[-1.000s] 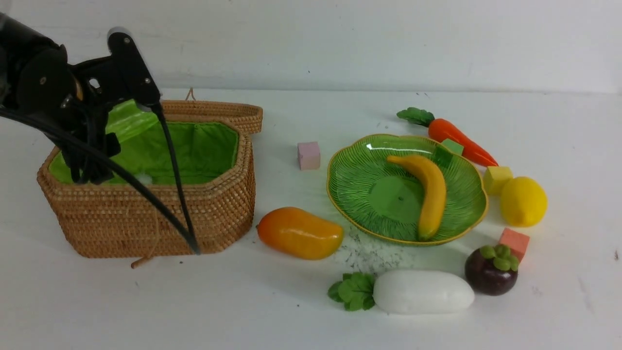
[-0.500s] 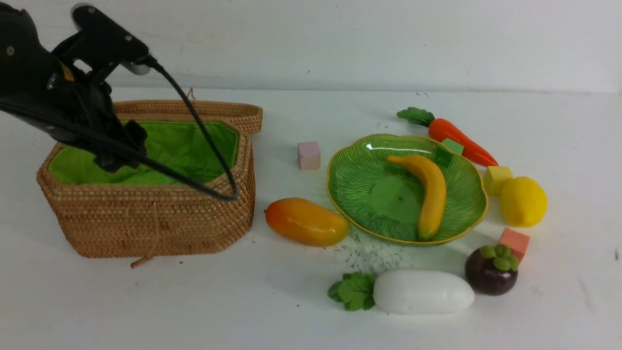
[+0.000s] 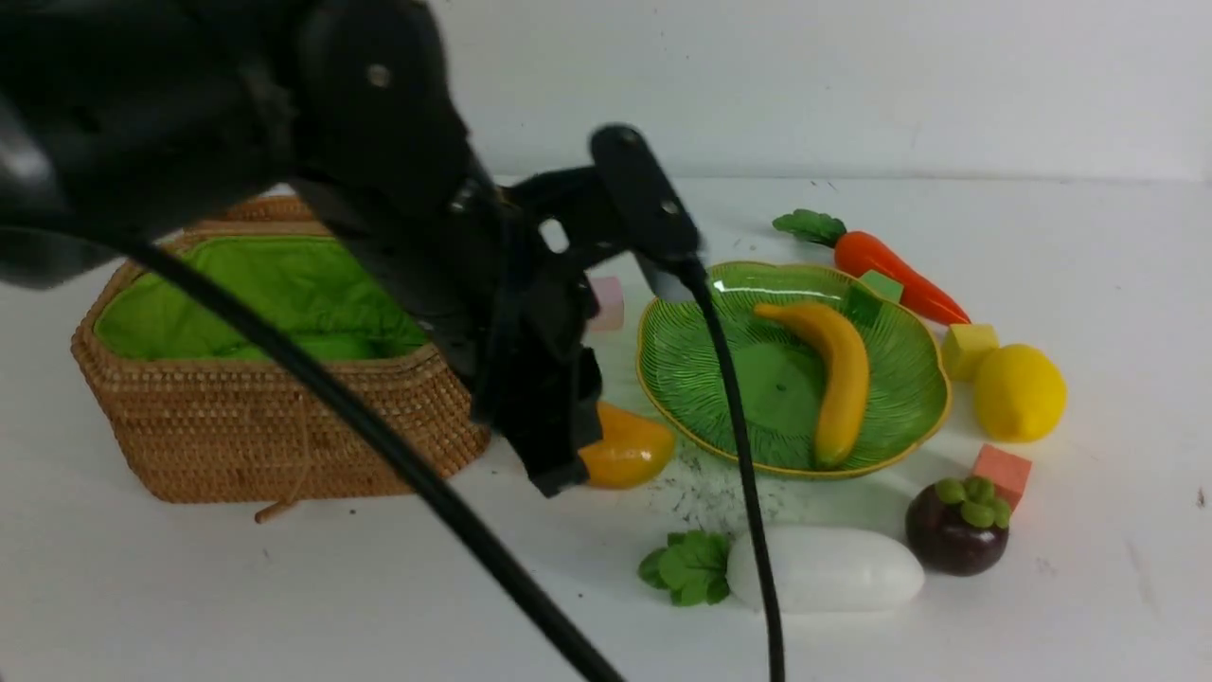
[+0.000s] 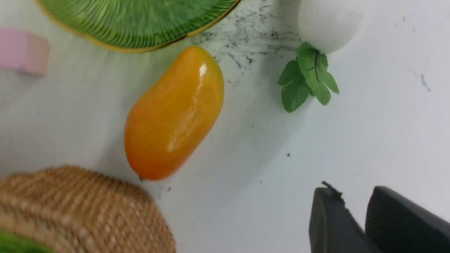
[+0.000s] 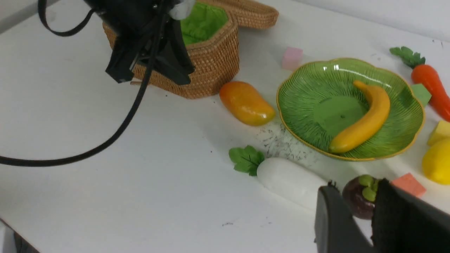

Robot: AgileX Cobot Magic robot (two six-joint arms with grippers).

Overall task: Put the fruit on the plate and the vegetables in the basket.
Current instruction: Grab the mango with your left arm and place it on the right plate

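Observation:
The banana (image 3: 838,369) lies on the green plate (image 3: 701,360). The mango (image 3: 630,445) rests on the table between the plate and the open wicker basket (image 3: 237,426). My left arm hides its left half. My left gripper (image 4: 354,196) hangs over bare table beside the mango (image 4: 174,116), jaws a narrow gap apart and empty. The white radish (image 3: 824,568) and the mangosteen (image 3: 956,540) lie at the front. The lemon (image 3: 1020,393) and carrot (image 3: 895,270) are to the right of the plate. My right gripper (image 5: 355,189) points toward the mangosteen (image 5: 357,203) from a distance, slightly open and empty.
Small cubes lie around the plate: pink (image 3: 611,298), green (image 3: 881,284), yellow (image 3: 968,346) and red (image 3: 1002,469). The left arm's black cable (image 3: 739,455) droops across the plate's front and the radish. Dark scuff marks (image 3: 710,493) cover the table in front of the plate.
My left arm has swung from over the basket to the right and toward the camera, down beside the mango. The mango has shifted slightly toward the plate.

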